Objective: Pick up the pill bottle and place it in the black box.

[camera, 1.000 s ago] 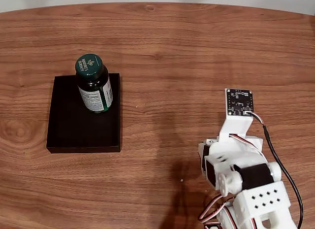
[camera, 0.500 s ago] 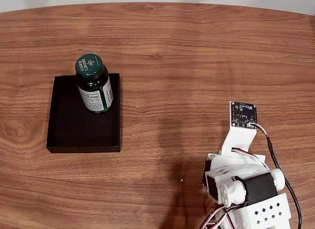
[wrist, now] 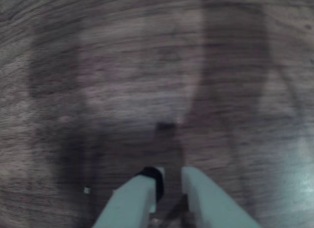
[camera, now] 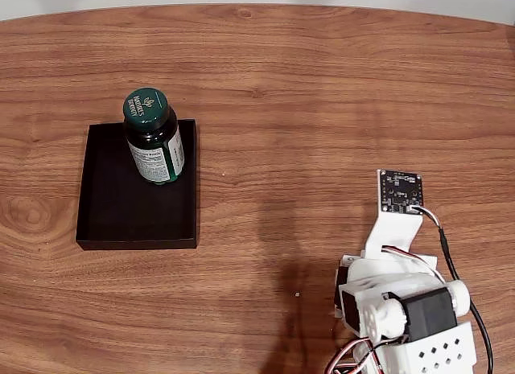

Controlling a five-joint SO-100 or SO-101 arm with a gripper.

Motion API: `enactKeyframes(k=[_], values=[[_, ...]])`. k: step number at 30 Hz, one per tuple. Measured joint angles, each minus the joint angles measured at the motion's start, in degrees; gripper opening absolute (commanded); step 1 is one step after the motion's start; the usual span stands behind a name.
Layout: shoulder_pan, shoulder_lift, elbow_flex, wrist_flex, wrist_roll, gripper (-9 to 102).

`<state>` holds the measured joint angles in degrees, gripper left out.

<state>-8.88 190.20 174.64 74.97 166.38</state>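
**Desk:** What's on your screens, biggest thing first?

**Me:** The wooden table (camera: 322, 84) takes up nearly everything in my fixed view, with the grain running side to side. Next in size is the arm (camera: 402, 302) at the lower right of that view: white printed parts, dark servos, and a small black circuit board (camera: 401, 191) on a white bracket, with a black cable (camera: 451, 261) running down from it.

**Desk:** And the black box?

**Me:** The black box (camera: 121, 221) lies flat at the left of the fixed view, well apart from the arm. I see low walls and a dark floor.

**Desk:** Where's the pill bottle?

**Me:** The pill bottle (camera: 154, 147) stands inside the box, up against the far wall and toward the box's right side as that view shows it. It looks upright. I can see the green cap with pale printing and the white-and-green label.

**Desk:** How's the pincer?

**Me:** In my wrist view the gripper (wrist: 169, 181) comes in from the bottom edge, above bare wood. Its two pale fingers (wrist: 132, 201) have only a slim gap between them, with nothing in it. The picture is blurred, so I can't say more about the tips. A tiny pale speck (wrist: 87, 190) lies on the wood just left of the fingers.
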Motion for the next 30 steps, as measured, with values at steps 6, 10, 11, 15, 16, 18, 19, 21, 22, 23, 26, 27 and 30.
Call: enactKeyframes(k=[6, 10, 11, 15, 16, 18, 19, 21, 22, 23, 26, 27, 30], values=[[0.0, 0.9, -0.1, 1.1, 4.3, 3], [0.9, 0.9, -0.1, 1.1, 5.1, 3], [1.3, 0.9, -0.1, 1.1, 5.1, 3], [1.4, 0.9, -0.1, 1.1, 5.1, 3], [1.4, 0.9, -0.1, 1.1, 5.1, 3], [1.5, 0.9, -0.1, 1.1, 5.1, 3], [1.5, 0.9, -0.1, 1.1, 5.1, 3], [1.5, 0.9, -0.1, 1.1, 5.1, 3], [1.5, 0.9, -0.1, 1.1, 5.1, 3], [1.5, 0.9, -0.1, 1.1, 5.1, 3], [1.5, 0.9, -0.1, 1.1, 5.1, 3], [1.5, 0.9, -0.1, 1.1, 5.1, 3], [1.5, 0.9, -0.1, 1.1, 5.1, 3]])
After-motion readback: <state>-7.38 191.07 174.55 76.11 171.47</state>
